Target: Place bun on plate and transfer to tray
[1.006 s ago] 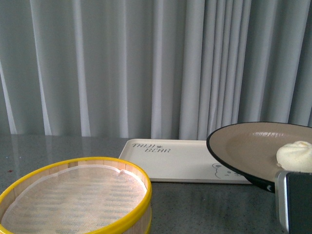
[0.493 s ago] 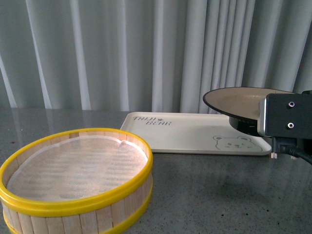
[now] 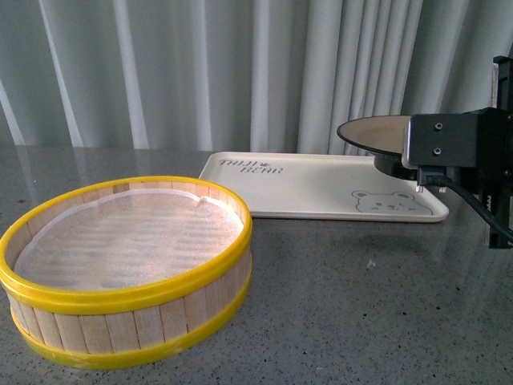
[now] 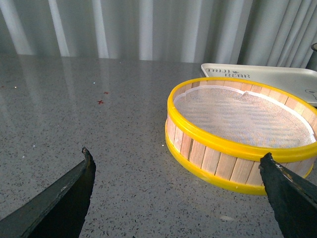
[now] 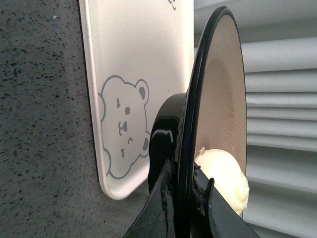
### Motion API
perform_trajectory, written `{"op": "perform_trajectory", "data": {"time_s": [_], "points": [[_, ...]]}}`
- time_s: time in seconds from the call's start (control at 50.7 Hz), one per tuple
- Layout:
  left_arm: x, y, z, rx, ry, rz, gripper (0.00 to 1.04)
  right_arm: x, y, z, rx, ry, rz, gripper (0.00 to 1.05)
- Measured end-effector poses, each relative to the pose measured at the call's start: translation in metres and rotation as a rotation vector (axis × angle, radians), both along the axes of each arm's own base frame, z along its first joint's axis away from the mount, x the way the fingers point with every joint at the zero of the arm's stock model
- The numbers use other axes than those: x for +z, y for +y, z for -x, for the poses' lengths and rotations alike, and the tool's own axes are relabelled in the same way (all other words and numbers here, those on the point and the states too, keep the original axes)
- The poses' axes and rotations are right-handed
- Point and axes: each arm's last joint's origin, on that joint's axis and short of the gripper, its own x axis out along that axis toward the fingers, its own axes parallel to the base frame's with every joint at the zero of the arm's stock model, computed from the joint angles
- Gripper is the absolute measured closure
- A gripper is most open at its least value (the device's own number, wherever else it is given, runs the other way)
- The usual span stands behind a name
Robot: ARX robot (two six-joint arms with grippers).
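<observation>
Creamy-white pleated steamed bun [image 5: 225, 173] sits on the beige inside of the wide black-rimmed round plate [image 5: 224, 84], close to the rim part being gripped; front view hides it behind the right arm. Right gripper [image 5: 184, 194] is clamped on that rim, one finger above, one under. Plate rides level over the bear-face end of the flat cream rectangular tray [image 3: 313, 188]; whether its foot touches the tray cannot be told. Left gripper [image 4: 177, 153] is spread wide, empty, low over the grey speckled tabletop [image 3: 361, 321], near the yellow-rimmed wooden steamer basket [image 3: 120, 321], which has only its liner. Bun likely soft, light, dents easily and may slide on the smooth plate, so tilt looks risky. Plate probably stiff, glossy, breakable; a one-sided rim grip seems the only hold, so lowering flat and gently is advised.
</observation>
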Motion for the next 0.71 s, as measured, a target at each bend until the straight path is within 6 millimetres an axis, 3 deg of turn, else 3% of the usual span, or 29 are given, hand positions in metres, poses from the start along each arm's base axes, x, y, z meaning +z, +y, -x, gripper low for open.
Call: {"op": "perform_trajectory", "data": {"time_s": [0.296, 0.71], "points": [[0.0, 0.0, 0.0, 0.0, 0.0, 0.0, 0.07, -0.013, 0.003, -0.027, 0.013, 0.016, -0.006, 1.02], [0.0, 0.0, 0.0, 0.0, 0.0, 0.0, 0.07, -0.027, 0.009, -0.049, 0.04, 0.04, -0.034, 1.02]]}}
